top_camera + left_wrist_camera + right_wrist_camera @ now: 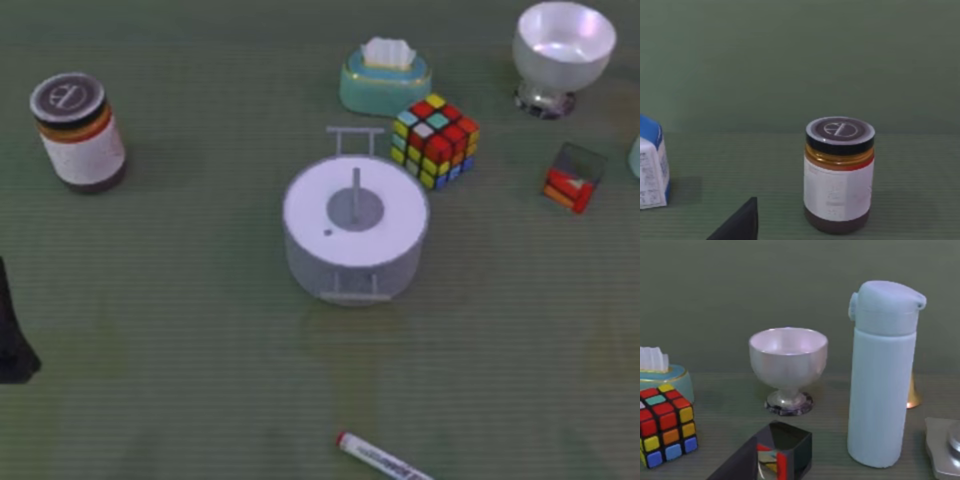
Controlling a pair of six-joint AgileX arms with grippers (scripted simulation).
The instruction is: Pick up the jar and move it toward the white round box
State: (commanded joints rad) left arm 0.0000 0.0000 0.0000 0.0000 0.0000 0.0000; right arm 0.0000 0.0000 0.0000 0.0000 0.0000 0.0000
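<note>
The jar (pixel 78 132) stands upright at the table's far left; it has a white label, orange and dark bands and a grey lid with a dark rim. The left wrist view shows the jar (pixel 839 175) straight ahead, untouched. The white round box (pixel 355 232), a squat cylinder with a grey centre disc and post, sits mid-table. My left gripper (pixel 12 340) is at the left edge, nearer the front than the jar; one dark finger (pixel 742 222) shows well off to one side, open, holding nothing. Of my right arm only one dark finger (pixel 740 462) shows, open and empty, out of the top view.
Behind the box stand a teal tissue holder (pixel 385 75) and a colour cube (pixel 435 140). A white goblet bowl (pixel 562 50) and a dark cube (pixel 574 178) are at the right, beside a pale blue bottle (pixel 882 375). A marker (pixel 385 460) lies at the front. A blue-white carton (pixel 651 165) stands near the jar.
</note>
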